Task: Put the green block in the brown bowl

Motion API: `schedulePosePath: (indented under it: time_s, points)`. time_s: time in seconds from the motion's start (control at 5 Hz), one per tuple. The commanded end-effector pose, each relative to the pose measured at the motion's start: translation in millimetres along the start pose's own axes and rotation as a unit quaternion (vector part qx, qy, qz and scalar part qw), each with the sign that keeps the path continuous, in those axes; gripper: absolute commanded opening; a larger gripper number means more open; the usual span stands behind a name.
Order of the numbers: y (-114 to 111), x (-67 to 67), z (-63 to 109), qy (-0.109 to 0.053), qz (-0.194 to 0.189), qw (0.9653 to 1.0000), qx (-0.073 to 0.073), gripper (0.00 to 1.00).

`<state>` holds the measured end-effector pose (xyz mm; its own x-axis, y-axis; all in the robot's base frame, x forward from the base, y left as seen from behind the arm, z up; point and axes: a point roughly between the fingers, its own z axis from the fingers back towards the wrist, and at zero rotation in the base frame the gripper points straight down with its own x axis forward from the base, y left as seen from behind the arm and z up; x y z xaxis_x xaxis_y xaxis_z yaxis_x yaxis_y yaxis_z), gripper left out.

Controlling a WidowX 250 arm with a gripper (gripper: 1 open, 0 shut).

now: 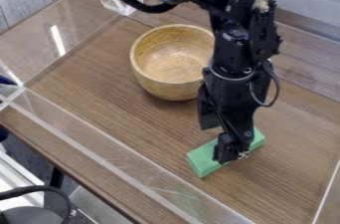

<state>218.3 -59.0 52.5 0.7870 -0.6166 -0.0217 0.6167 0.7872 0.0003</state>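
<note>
The green block (204,161) lies flat on the wooden table near its front right part. My gripper (229,151) points straight down over the block's middle, its black fingers low at the block, one on each side as far as I can see. The jaws stand open around the bar and the block rests on the table. The brown bowl (170,60), round, wooden and empty, stands behind and to the left of the gripper, about a hand's width away.
Clear acrylic walls (80,128) fence the table along the front left and back edges. The black arm (246,29) rises over the bowl's right side. Bare wood lies left of the block.
</note>
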Motion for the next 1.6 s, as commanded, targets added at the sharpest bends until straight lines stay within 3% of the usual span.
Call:
schedulePosePath:
  time_s: [0.0, 1.4]
  points:
    - [5.4, 6.0, 9.2, -0.024, 0.007, 0.9996, 0.010, 1.00]
    - [13.8, 5.0, 0.6, -0.032, 0.048, 0.9983, 0.009, 1.00]
